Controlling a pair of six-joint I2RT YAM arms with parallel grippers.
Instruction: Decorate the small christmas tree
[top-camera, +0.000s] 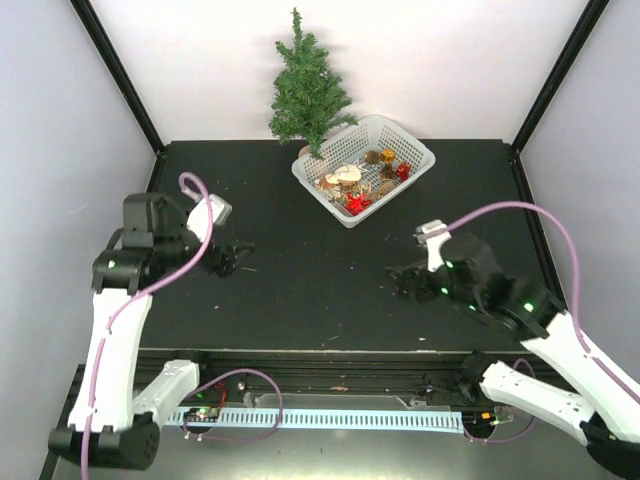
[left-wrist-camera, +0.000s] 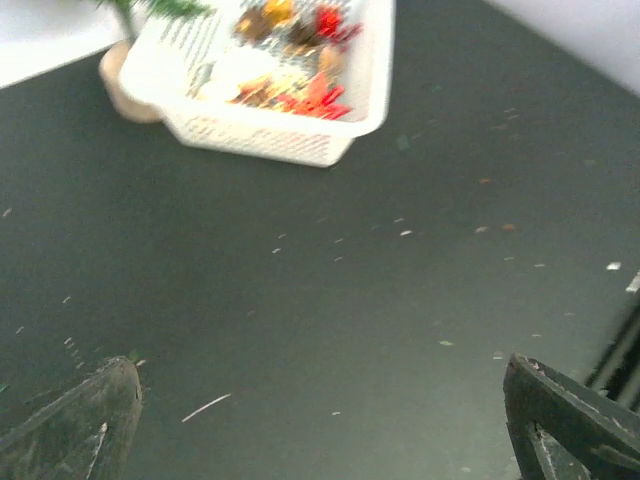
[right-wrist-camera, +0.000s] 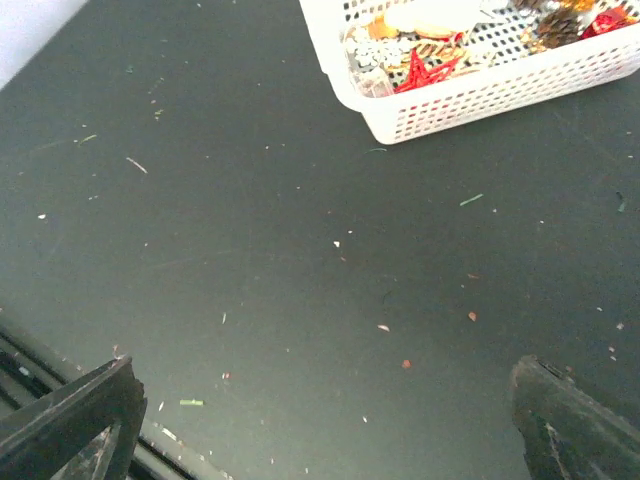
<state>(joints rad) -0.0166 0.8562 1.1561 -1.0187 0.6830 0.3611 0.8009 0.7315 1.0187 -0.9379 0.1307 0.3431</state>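
Observation:
The small christmas tree (top-camera: 307, 92) stands upright at the back of the black table, just left of and behind a white basket (top-camera: 412, 150) holding several ornaments: red stars, pine cones, a pale wooden piece. My left gripper (top-camera: 232, 257) hovers over the table's left middle, open and empty. My right gripper (top-camera: 402, 283) hovers over the right middle, open and empty. In the left wrist view the basket (left-wrist-camera: 290, 135) and the tree's brown base (left-wrist-camera: 118, 88) lie far ahead of the spread fingertips (left-wrist-camera: 80, 420). The right wrist view shows the basket (right-wrist-camera: 480, 95) ahead at the upper right.
White walls with black corner posts (top-camera: 120, 75) close the back and sides. The table's front rail (top-camera: 330, 365) runs by the arm bases. Small crumbs and needles dot the mat (right-wrist-camera: 300, 260).

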